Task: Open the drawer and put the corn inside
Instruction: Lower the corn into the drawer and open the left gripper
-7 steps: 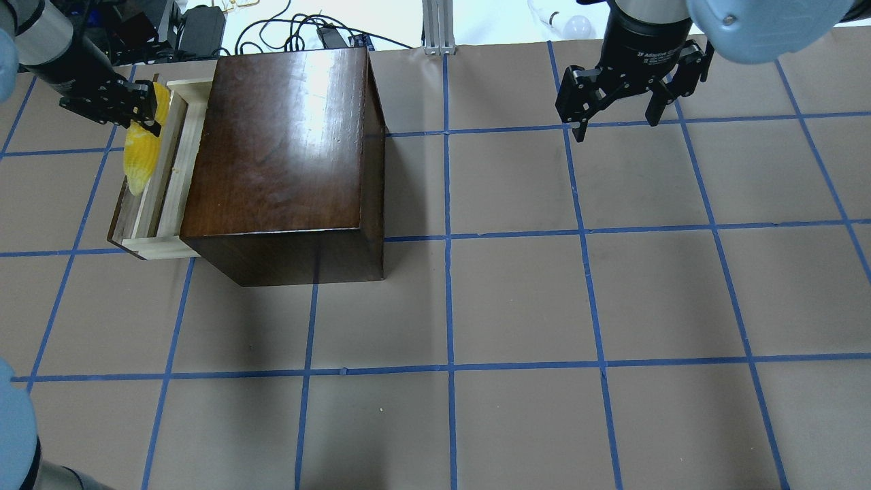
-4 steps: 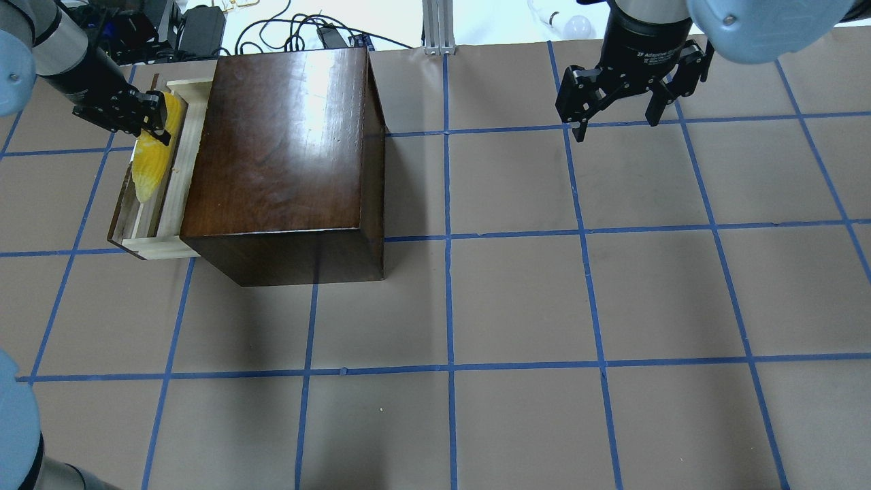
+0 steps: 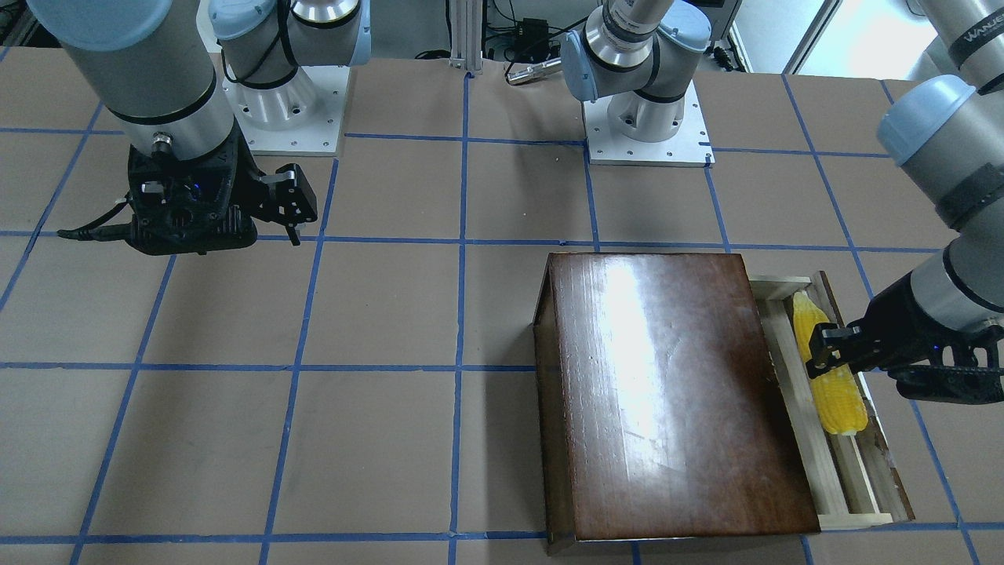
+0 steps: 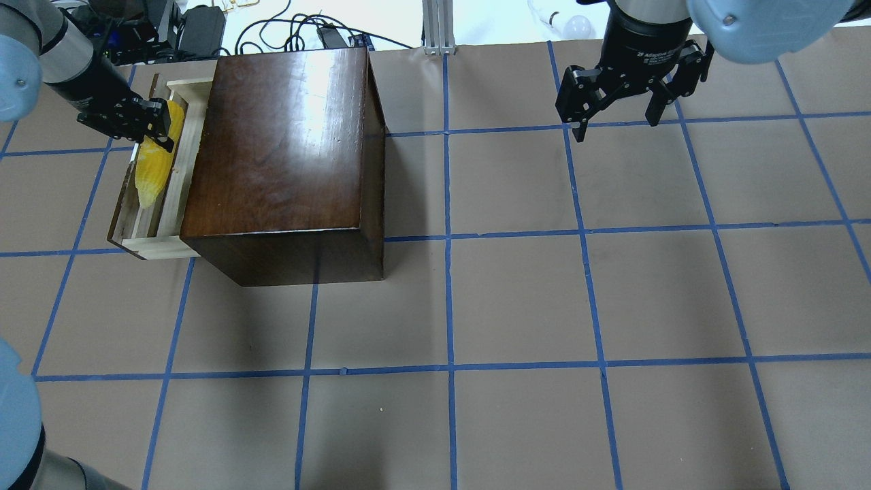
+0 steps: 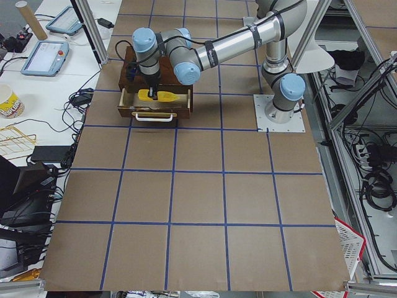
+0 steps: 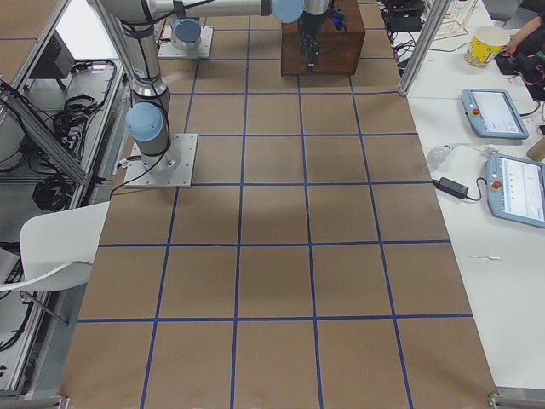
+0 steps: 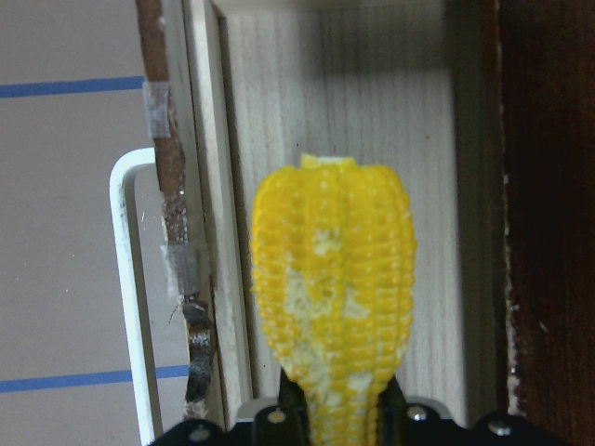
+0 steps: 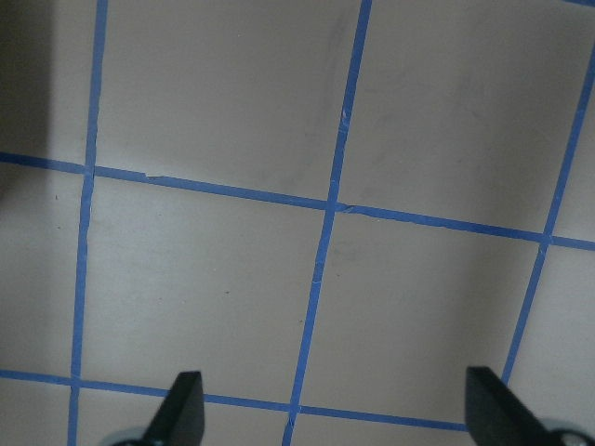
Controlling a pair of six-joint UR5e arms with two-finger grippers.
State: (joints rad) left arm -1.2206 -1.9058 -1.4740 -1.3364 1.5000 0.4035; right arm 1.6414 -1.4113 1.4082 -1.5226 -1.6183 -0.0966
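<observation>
The left claw (image 4: 162,127) hides part of the corn (image 4: 150,178).

You see yellow corn (image 7: 330,307), a pale wood drawer (image 3: 851,479), a glossy dark-brown box (image 4: 279,143), and a tan table (image 4: 517,299) gridded with blue tape (image 4: 448,299).

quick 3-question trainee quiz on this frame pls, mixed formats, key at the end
1. True or false: the right gripper is open and holds nothing.
2. The drawer is: A) shut, B) pulled out of the box, C) lying apart from it.
3. Fill in: the corn is held over the drawer by the ___ gripper.
Key: 1 true; 2 B; 3 left (the left gripper is clamped on it).
</observation>
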